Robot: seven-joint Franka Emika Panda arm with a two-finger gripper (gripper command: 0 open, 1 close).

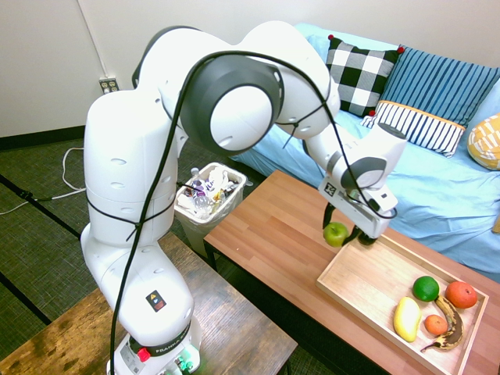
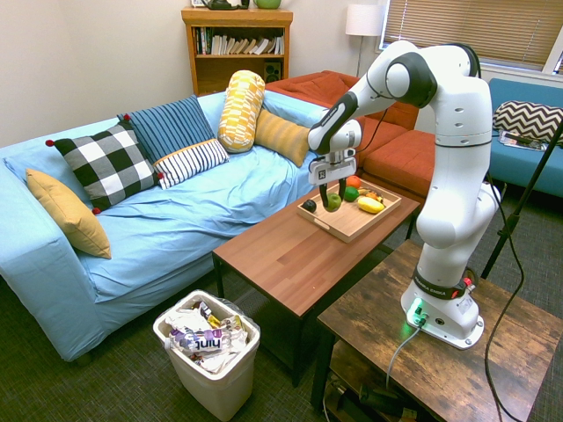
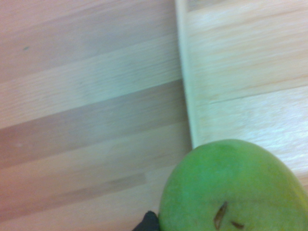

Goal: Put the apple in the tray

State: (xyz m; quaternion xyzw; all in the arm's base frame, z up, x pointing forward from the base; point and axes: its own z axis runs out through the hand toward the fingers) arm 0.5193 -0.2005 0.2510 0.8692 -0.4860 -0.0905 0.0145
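Note:
The yellow-green apple (image 1: 336, 233) (image 2: 333, 200) hangs just above the near corner of the light wooden tray (image 1: 353, 294) (image 2: 346, 230), with my gripper (image 1: 344, 234) (image 2: 332, 199) shut on it from above. The tray lies on the far end of the brown coffee table (image 1: 266, 234) (image 2: 281, 255). The wrist view has the apple (image 3: 231, 187) close up, straddling the tray's rim (image 3: 185, 86), with the table top (image 3: 86, 120) on one side of that rim.
Inside the tray lie a green lime (image 1: 425, 288), a red-orange fruit (image 1: 461, 294), a small orange (image 1: 435, 324), a yellow fruit (image 1: 406, 319), a spotted banana (image 1: 451, 332) and a dark fruit (image 2: 310, 206). A full waste bin (image 1: 209, 195) (image 2: 209, 345) stands by the table's end. A blue sofa (image 2: 176, 211) runs alongside.

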